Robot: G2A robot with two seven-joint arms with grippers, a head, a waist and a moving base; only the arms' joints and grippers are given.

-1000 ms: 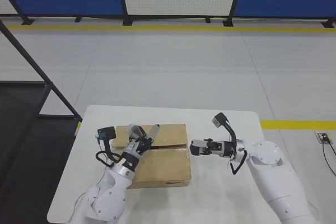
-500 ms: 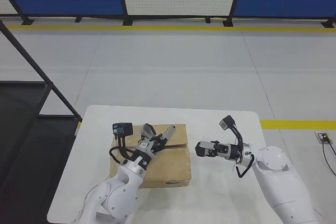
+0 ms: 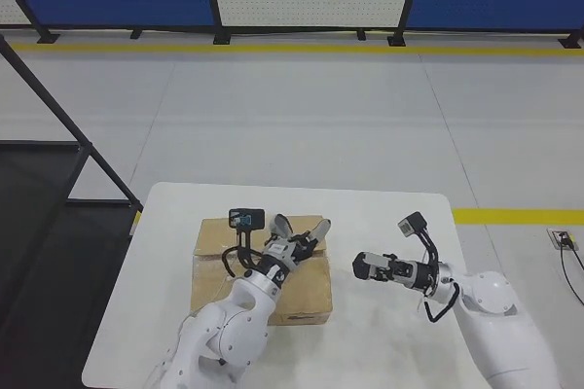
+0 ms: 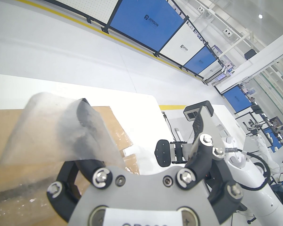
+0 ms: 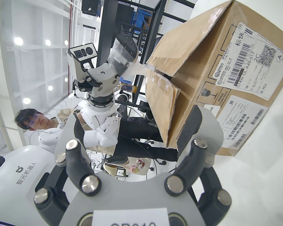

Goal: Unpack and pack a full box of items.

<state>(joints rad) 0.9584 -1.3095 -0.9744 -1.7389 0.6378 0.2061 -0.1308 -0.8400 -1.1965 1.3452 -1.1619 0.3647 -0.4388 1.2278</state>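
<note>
- Cardboard box (image 3: pixel 212 265) is being carried by the white bench (image 3: pixel 380 209), lower centre of the top view, slightly left of mid-frame.
- L end effector (image 3: pixel 303 229) is being held over the box's top, nr its right end. Fingers are being spread wide w/ nothing gripped between them.
- Clear film (image 4: pixel 49 123) is being seen wrapped round one L finger, centre-left in the L wrist view, w/ cardboard beneath it.
- R end effector (image 3: pixel 362 265) is being held just right of the box in the top view, apart from it, above bare bench. Its fingers are being spread too, w/ nothing gripped.
- In the R wrist view the box is being shown upper right, top flaps slightly ajar along the seam. Printed labels (image 5: pixel 247 57) are being carried on the side facing the R end effector.
- L end effector is being shown upper left-centre of that same view, at the flap seam. Whether the film-wrapped finger is touching the cardboard or just v. close cannot be told.
</note>
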